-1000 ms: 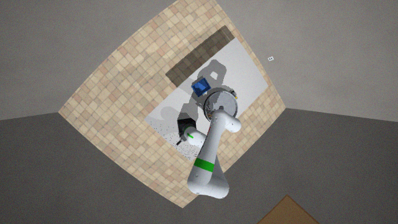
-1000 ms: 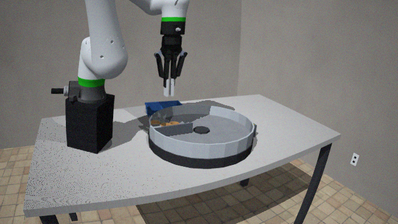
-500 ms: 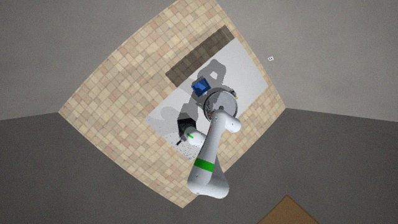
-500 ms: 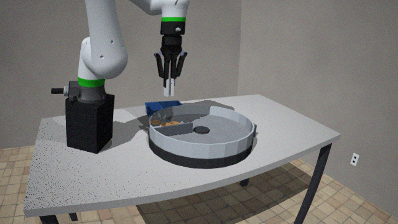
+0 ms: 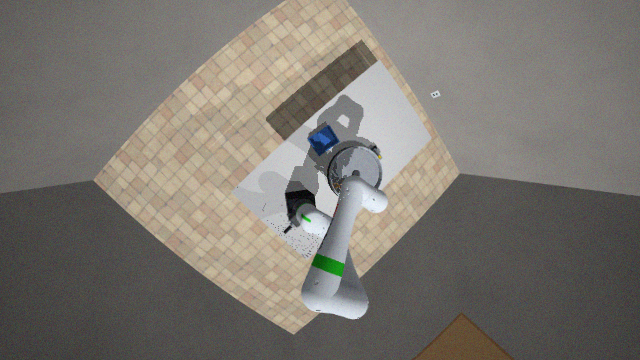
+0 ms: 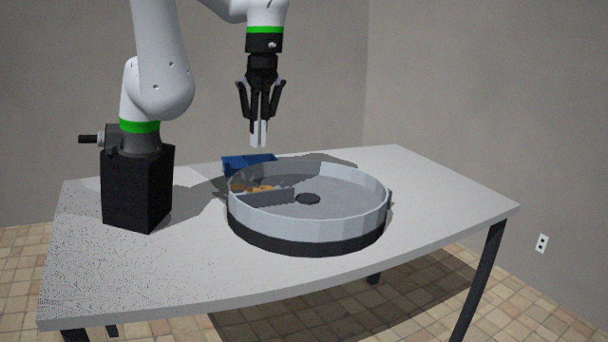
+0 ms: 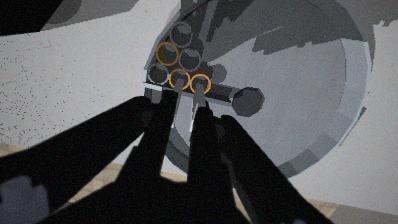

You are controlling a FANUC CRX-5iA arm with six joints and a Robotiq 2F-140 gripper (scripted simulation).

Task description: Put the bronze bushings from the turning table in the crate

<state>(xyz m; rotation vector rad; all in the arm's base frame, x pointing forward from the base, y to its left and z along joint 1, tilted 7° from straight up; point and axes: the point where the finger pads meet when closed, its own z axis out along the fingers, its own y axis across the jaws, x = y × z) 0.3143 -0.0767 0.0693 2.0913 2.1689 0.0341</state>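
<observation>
Bushings cluster against a short divider wall at the rim of the turning table [image 6: 304, 227], three bronze bushings [image 7: 167, 53] among several steel bushings [image 7: 190, 59], as seen from the wrist camera. The hand [image 6: 257, 137] hangs above that cluster, well clear of the tray, its fingers nearly pressed together with nothing between them. A blue crate [image 6: 239, 161] sits on the table [image 6: 427, 190] just behind the turning table, on the side nearer the arm's black pedestal [image 6: 135, 190]. The crate's inside is poorly shown; it appears to hold no bushings.
</observation>
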